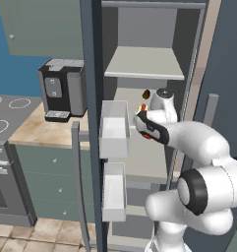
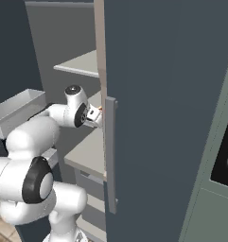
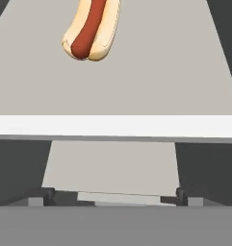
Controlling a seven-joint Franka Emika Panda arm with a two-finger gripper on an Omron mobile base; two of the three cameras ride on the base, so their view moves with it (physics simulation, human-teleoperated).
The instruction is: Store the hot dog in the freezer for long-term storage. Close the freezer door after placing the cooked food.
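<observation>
The hot dog (image 3: 91,30), a red sausage in a tan bun, lies free on a pale grey shelf (image 3: 151,81) inside the freezer (image 1: 144,64). My gripper (image 3: 115,196) is open, its two dark fingertips (image 3: 46,194) set wide apart, back from the shelf's white front edge and clear of the hot dog. In the left base view the hand (image 1: 150,129) reaches into the open compartment at middle-shelf height. The freezer door (image 1: 90,98) stands swung open to the left, seen almost edge-on, with white inner bins (image 1: 114,129) and a grey bar handle (image 1: 76,167).
A black coffee machine (image 1: 63,88) sits on the counter (image 1: 41,130) left of the open door, with a stove (image 1: 4,118) beyond. The other dark door (image 2: 172,94) is shut at the right, its handle (image 2: 110,156) close to my forearm. A door bin (image 2: 16,111) juts beside the arm.
</observation>
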